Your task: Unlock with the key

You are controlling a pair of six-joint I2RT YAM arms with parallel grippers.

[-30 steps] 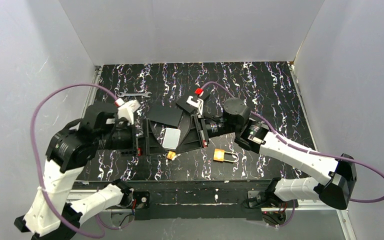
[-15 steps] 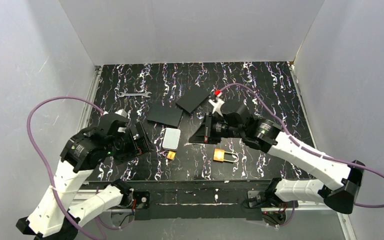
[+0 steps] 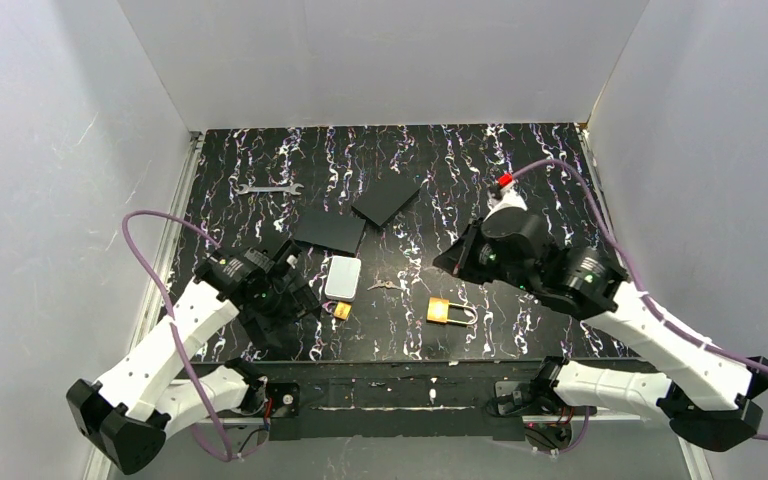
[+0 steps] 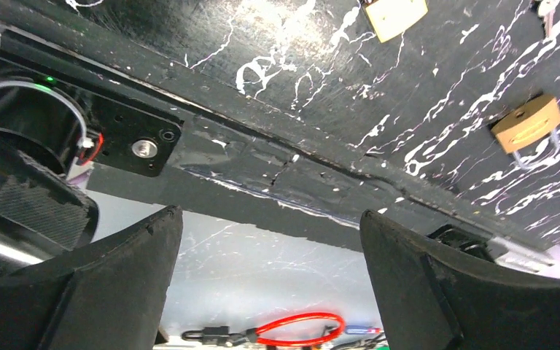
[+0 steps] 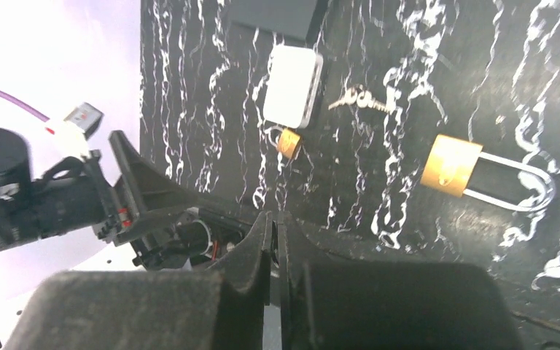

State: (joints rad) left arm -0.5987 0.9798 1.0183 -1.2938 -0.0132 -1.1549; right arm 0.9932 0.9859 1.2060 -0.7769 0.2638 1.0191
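Note:
A large brass padlock [image 3: 440,310] lies flat near the table's front edge, its shackle pointing right. It also shows in the right wrist view [image 5: 450,166] and the left wrist view [image 4: 531,124]. A small silver key [image 3: 385,286] lies on the table left of it, also seen in the right wrist view [image 5: 361,98]. A smaller brass padlock [image 3: 341,310] lies further left. My right gripper [image 3: 447,262] is shut on another small key, hovering above and behind the large padlock. My left gripper [image 3: 282,305] is open and empty [image 4: 268,219], over the table's front edge left of the small padlock.
A white box [image 3: 343,277] lies just behind the small padlock. Two black plates [image 3: 330,232] [image 3: 385,200] lie further back, and a wrench [image 3: 268,188] at the back left. White walls stand on three sides.
Both arms have pulled back from the table's middle: the right gripper up and to the right, the left down toward the front edge. The key now shows lying on the table.

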